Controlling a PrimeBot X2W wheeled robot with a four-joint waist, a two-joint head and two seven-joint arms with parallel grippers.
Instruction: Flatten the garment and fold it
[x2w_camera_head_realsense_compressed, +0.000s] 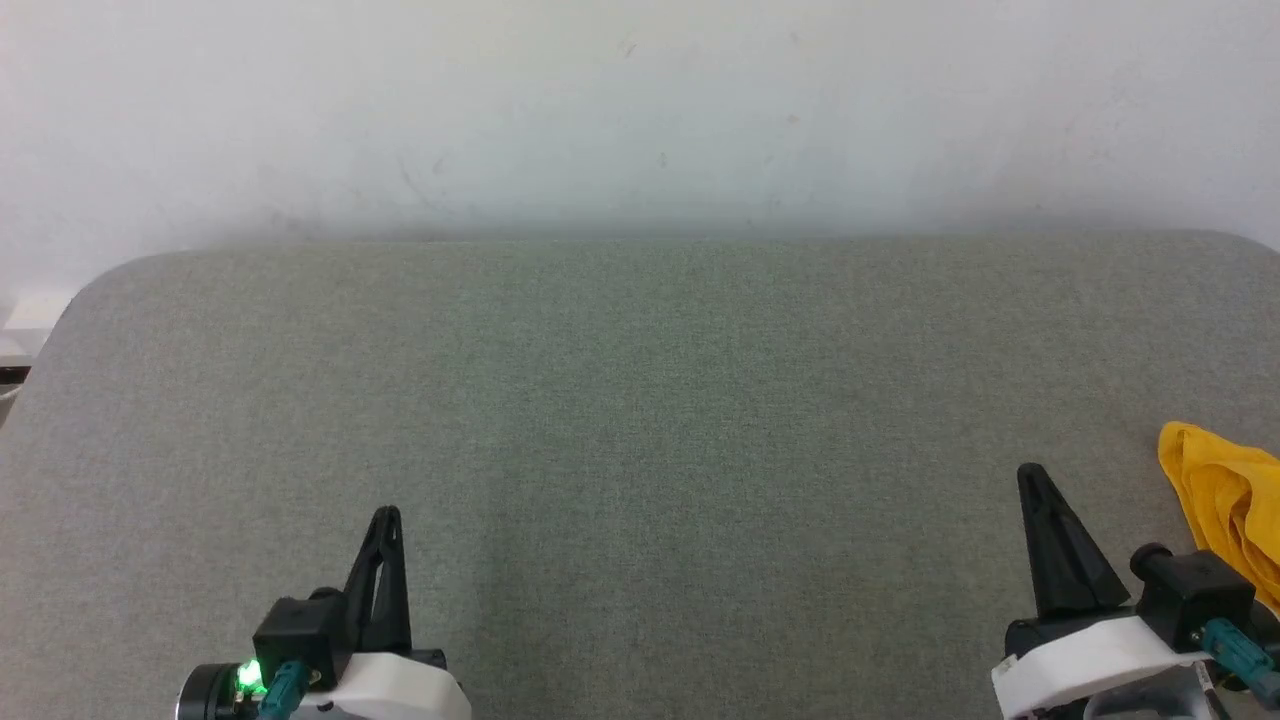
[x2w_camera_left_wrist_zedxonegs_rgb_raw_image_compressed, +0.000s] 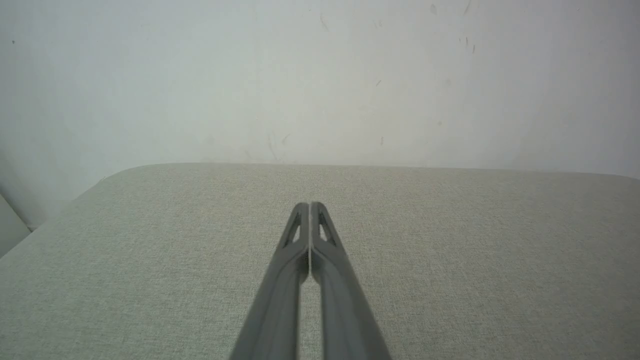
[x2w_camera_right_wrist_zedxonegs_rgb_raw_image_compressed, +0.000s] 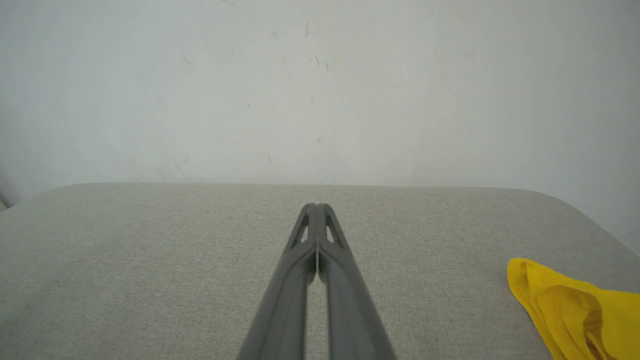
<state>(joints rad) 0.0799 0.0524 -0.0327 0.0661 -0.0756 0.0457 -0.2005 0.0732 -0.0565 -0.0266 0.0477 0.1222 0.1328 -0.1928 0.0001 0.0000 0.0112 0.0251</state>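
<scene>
— Where do we find the garment (x2w_camera_head_realsense_compressed: 1225, 510) on the bench (x2w_camera_head_realsense_compressed: 640, 400)?

— At the bench's right-hand edge, toward its near side. We see a bunched heap of bright yellow cloth, its folds lying over one another, not flattened. The picture's border cuts part of it off, so we cannot tell how far it spreads.

— And our left gripper (x2w_camera_head_realsense_compressed: 386, 518)?

— Over the bench's near left part, pointing toward the bench's far edge. It is clenched on nothing. In the left wrist view its two fingers (x2w_camera_left_wrist_zedxonegs_rgb_raw_image_compressed: 285, 280) press together at the tips, with a thin slit between them lower down.

— Our right gripper (x2w_camera_head_realsense_compressed: 1030, 472)?

— Over the bench's near right part, clenched too and empty. In the right wrist view its fingers (x2w_camera_right_wrist_zedxonegs_rgb_raw_image_compressed: 345, 280) meet at the tips, and bare bench cloth shows between them and the yellow heap, so we touch no fabric there.

— Do the grippers rest on the bench?

— We cannot tell whether they touch it or hang just above it.

— What else do we see?

— The bench is covered in grey woven fabric and has rounded far corners. A pale wall (x2w_camera_head_realsense_compressed: 640, 120), lightly scuffed, rises behind the bench's far edge. A small green light (x2w_camera_head_realsense_compressed: 247, 675) glows on our left wrist, at the bench's near side.
</scene>
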